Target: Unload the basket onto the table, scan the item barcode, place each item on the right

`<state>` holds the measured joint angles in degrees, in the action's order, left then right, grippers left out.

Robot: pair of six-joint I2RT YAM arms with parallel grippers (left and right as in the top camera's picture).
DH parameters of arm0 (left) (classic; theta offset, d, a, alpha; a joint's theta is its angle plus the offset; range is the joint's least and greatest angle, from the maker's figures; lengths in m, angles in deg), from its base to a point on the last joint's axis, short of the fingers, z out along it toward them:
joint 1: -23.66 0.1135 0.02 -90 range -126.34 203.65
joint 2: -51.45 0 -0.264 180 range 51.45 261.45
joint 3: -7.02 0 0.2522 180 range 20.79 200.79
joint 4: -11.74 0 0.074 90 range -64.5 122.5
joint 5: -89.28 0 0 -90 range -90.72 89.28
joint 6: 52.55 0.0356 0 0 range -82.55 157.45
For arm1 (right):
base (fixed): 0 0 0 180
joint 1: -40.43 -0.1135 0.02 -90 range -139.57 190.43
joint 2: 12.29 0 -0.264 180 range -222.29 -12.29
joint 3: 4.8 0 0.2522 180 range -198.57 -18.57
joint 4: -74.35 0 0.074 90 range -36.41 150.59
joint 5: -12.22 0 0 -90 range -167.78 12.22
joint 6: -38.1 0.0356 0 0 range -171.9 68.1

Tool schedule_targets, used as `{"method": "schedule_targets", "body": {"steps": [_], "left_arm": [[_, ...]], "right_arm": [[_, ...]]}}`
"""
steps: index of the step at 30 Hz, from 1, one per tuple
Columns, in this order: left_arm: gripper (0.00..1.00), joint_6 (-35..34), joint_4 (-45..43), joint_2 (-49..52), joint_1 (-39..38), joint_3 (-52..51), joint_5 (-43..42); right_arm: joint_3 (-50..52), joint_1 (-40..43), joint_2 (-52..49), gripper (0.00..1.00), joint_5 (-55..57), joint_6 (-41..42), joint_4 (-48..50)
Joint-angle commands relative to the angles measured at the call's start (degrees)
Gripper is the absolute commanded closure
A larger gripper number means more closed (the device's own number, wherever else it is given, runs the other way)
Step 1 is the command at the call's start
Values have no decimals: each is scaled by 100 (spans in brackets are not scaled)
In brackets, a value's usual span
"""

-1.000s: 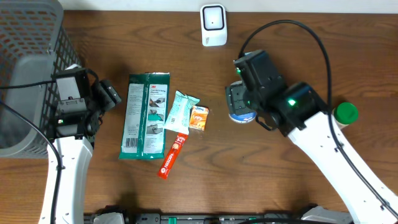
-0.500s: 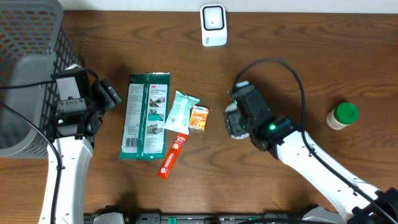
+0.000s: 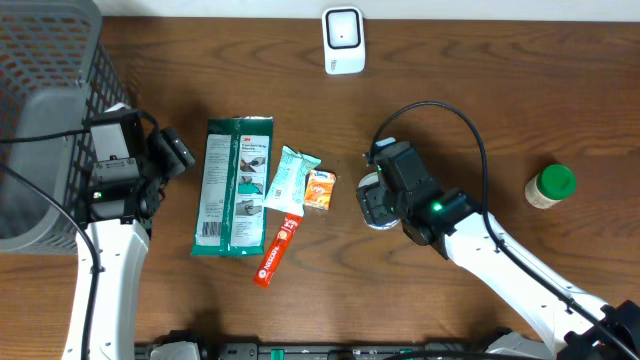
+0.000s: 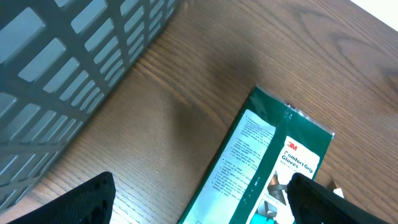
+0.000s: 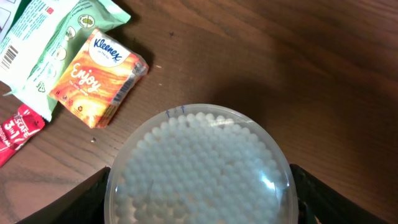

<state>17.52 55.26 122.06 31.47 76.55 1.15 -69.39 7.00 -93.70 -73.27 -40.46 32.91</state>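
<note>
a: right pincer (image 5: 202,200)?
b: grasping the round clear tub of cotton swabs (image 5: 199,158), one finger pressed against each side of it.
a: and where's the tub?
b: right of the middle of the brown surface (image 3: 510,70), just beside the orange kleenex pack (image 5: 99,73) and well apart from the white scanner (image 3: 342,40) at the far edge. can't tell if it rests on the wood or hangs just over it.
a: left pincer (image 4: 202,200)?
b: released, jaws spread wide with nothing between them, over bare wood between the grey basket (image 3: 45,120) and the green gloves packet (image 4: 267,165).
</note>
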Motion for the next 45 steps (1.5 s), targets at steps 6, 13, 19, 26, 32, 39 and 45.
{"method": "schedule_targets", "body": {"steps": [6, 13, 19, 26, 32, 39, 45], "left_arm": [[12, -33, 0, -52, 20, 146, 72], [12, -33, 0, -52, 20, 146, 72], [12, -33, 0, -52, 20, 146, 72], [12, -33, 0, -52, 20, 146, 72], [12, -33, 0, -52, 20, 146, 72], [12, -33, 0, -52, 20, 146, 72], [12, -33, 0, -52, 20, 146, 70]], "right_arm": [[175, 24, 31, 50, -9, -87, -66], [188, 24, 31, 25, -11, -87, -105], [188, 24, 31, 23, -13, -85, -151], [186, 24, 50, 2, -31, -87, -258], [42, 24, 476, 1, -28, -129, -422], [-649, 61, 1128, 4, -142, 645, -905], [-809, -7, 988, 86, -973, 1202, -881]]}}
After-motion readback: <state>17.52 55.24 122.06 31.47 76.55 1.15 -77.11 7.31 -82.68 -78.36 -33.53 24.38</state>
